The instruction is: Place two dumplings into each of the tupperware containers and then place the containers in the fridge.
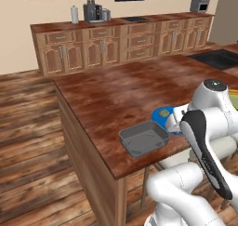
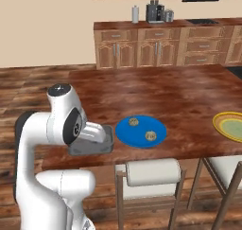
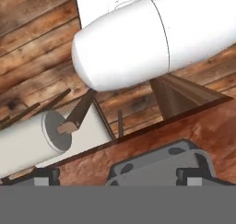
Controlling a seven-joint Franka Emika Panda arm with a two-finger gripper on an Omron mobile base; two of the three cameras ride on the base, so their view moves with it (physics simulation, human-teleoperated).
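Observation:
A dark grey rectangular tupperware container (image 1: pixel 143 139) sits near the island counter's front edge, partly behind my arm in the right base view (image 2: pixel 97 146). To its right lies a round blue plate (image 2: pixel 141 138) carrying two tan dumplings (image 2: pixel 133 122) (image 2: pixel 151 135). In the hand view my gripper (image 3: pixel 119 178) is open, its two dark fingertips (image 3: pixel 44 177) far apart with nothing between them. It hangs well above the container's rim (image 3: pixel 159 165) at the counter edge. The fridge is out of view.
A yellow-green plate (image 2: pixel 230 125) lies at the counter's right end. White-cushioned stools (image 2: pixel 149 172) stand under the front edge. Wooden cabinets (image 1: pixel 102 46) with a coffee machine (image 1: pixel 93 11) line the back wall. A wide stretch of brown countertop (image 1: pixel 116 88) lies behind the container.

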